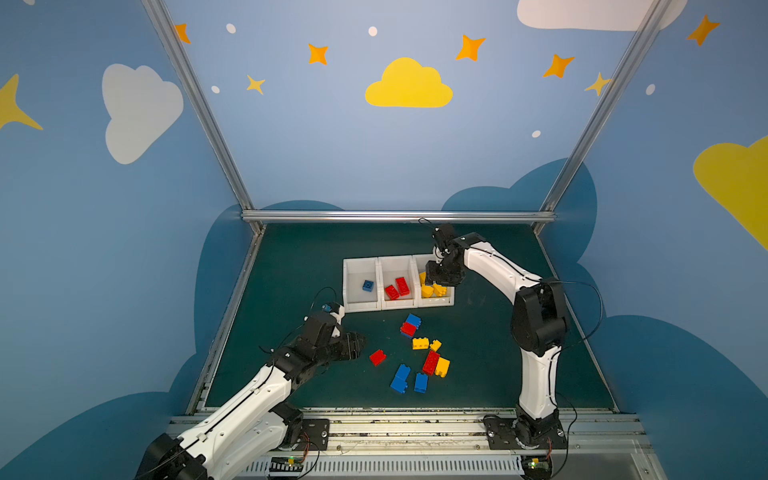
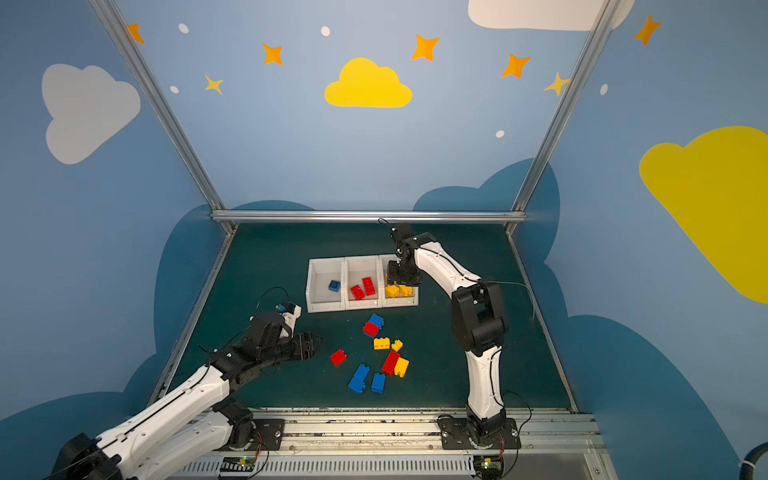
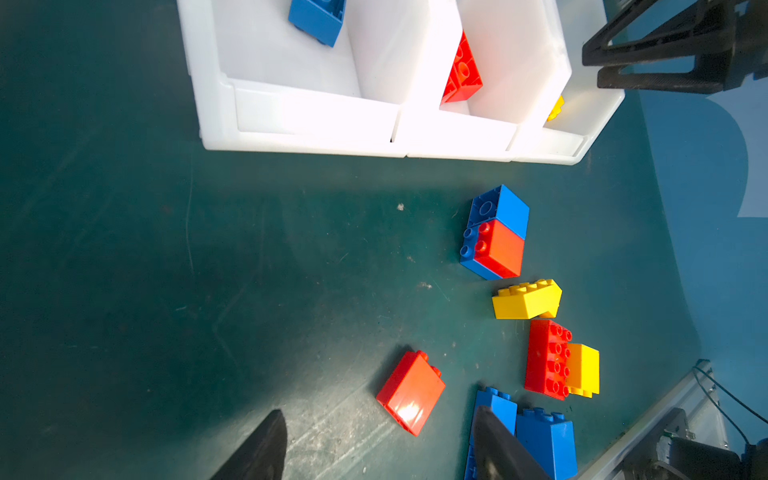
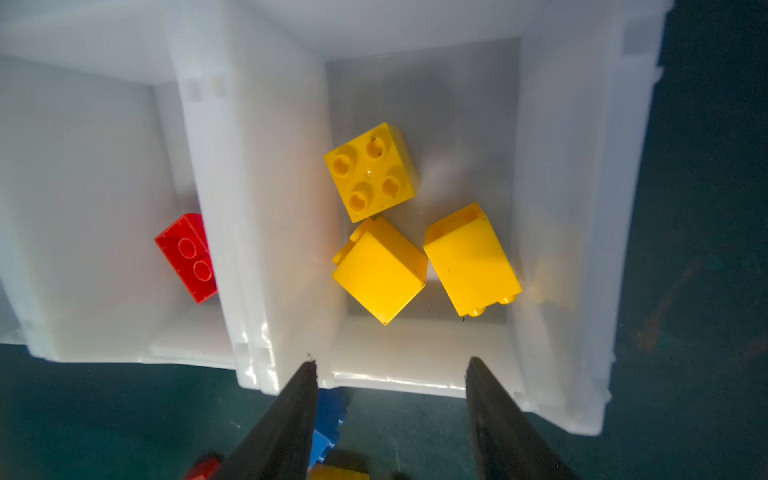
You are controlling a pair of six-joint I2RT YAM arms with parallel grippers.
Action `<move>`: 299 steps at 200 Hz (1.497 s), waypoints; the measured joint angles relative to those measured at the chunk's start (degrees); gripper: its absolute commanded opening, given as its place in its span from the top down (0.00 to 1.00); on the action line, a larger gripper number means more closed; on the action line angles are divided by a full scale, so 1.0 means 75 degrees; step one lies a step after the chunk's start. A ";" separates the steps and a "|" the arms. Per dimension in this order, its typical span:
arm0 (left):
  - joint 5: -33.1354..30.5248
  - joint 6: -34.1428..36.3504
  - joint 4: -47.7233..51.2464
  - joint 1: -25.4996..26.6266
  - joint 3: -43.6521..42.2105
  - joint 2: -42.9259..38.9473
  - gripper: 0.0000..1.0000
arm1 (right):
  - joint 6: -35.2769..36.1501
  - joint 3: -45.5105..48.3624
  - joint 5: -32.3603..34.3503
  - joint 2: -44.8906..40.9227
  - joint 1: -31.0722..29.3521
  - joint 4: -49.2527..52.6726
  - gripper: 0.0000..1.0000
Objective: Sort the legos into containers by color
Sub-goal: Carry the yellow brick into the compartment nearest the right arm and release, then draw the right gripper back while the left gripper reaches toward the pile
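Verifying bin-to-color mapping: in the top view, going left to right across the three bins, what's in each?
In order: left bin with one blue lego → middle bin with two red legos → right bin with yellow legos.

Blue brick cut by frame edge, yellow bricks part. behind R arm

Dark green mat, seemingly scuffed; blue wall with yellow cloud.
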State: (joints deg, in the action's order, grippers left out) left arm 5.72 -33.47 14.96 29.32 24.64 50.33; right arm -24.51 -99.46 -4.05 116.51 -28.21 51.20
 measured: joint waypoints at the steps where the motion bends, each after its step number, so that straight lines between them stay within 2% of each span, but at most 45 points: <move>1: 0.0000 0.0003 0.0000 0.0003 0.0000 0.0006 0.29 | -0.0006 0.0017 0.0000 -0.0020 0.0003 -0.0003 0.42; 40: -0.0020 0.0122 0.0017 0.0105 0.0050 0.0248 0.29 | -0.0096 0.0749 -0.0038 -0.0848 0.0003 -0.0070 0.42; 80: -0.0114 0.0431 0.0020 0.0466 0.0603 0.0956 0.29 | -0.0219 0.1985 -0.0041 -0.2224 0.0023 -0.0219 0.42; 157: -0.0163 0.1186 0.0026 0.1271 0.2696 0.3806 0.29 | -0.0831 0.4526 0.0312 -0.4637 0.0152 -0.0300 0.42; 230: -0.0166 0.2116 0.0801 0.1693 0.5415 0.6601 0.29 | -0.1256 0.5575 0.0472 -0.5773 0.0262 -0.0277 0.42; 299: -0.0358 0.2509 0.1303 0.1958 0.6543 0.7825 0.30 | -0.1361 0.5779 0.0478 -0.6129 0.0405 -0.0224 0.42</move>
State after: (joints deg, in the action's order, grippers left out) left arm 3.03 -14.66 24.73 44.01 73.71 109.01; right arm -34.72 -56.12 -0.47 70.54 -25.17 49.52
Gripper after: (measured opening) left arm 0.701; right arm 0.585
